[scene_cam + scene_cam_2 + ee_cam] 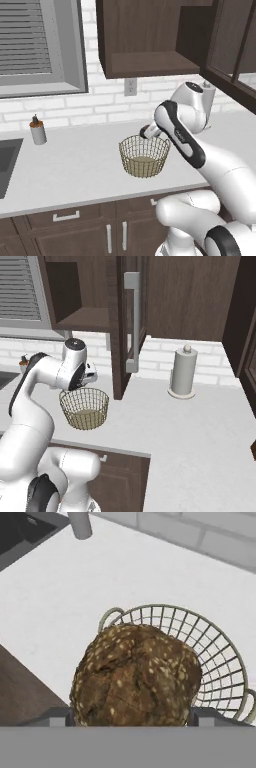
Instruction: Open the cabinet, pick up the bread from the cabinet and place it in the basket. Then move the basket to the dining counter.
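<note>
The gripper (131, 718) holds the bread (136, 674), a speckled golden-brown loaf; in the hand view the bread fills the space between the two finger tips, which stand wide apart and clamp it on either side at the bottom of the view. The bread is positioned above the basket (220, 657), overlapping the near part of its rim, with the wire mesh visible behind and to the right of the loaf. In the left base view the gripper (146, 132) sits just above the rear rim of the basket (144, 156), which rests upright on the white worktop (75, 170). In the right base view the basket (84, 408) stands just beside the lower edge of the open door (129, 326) of the cabinet (75, 296), whose shelf is exposed. A slim metal handle (132, 321) runs vertically along that door. A paper towel holder (183, 373) stands well apart on the worktop to the right, near the brick wall. A small bottle (37, 130) stands near the sink (7, 160) at the left.
</note>
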Controlling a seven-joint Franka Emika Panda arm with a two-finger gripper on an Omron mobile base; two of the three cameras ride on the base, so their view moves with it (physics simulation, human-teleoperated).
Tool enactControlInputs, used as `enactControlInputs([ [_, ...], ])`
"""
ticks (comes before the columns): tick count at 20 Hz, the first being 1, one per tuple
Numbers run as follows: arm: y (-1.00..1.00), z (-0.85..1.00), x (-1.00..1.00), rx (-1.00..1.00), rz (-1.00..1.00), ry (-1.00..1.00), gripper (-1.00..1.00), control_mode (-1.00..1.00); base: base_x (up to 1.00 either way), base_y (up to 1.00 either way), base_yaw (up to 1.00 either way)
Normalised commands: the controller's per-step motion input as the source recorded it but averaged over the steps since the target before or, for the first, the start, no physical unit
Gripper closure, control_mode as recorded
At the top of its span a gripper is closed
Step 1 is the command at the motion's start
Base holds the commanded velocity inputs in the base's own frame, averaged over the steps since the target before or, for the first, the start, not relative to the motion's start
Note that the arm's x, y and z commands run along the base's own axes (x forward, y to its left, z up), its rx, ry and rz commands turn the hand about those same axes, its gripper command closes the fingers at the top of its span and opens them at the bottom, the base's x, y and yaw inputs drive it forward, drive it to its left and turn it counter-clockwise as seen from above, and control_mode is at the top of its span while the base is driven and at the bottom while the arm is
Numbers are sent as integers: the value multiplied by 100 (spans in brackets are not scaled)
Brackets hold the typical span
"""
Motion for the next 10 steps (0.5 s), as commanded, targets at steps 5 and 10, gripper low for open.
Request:
enactControlInputs([
  [5, 0, -79, 16, -7, 0, 18, 100, -100, 0, 0, 0],
  [10, 0, -57, 19, -6, 0, 8, 100, -100, 0, 0, 0],
])
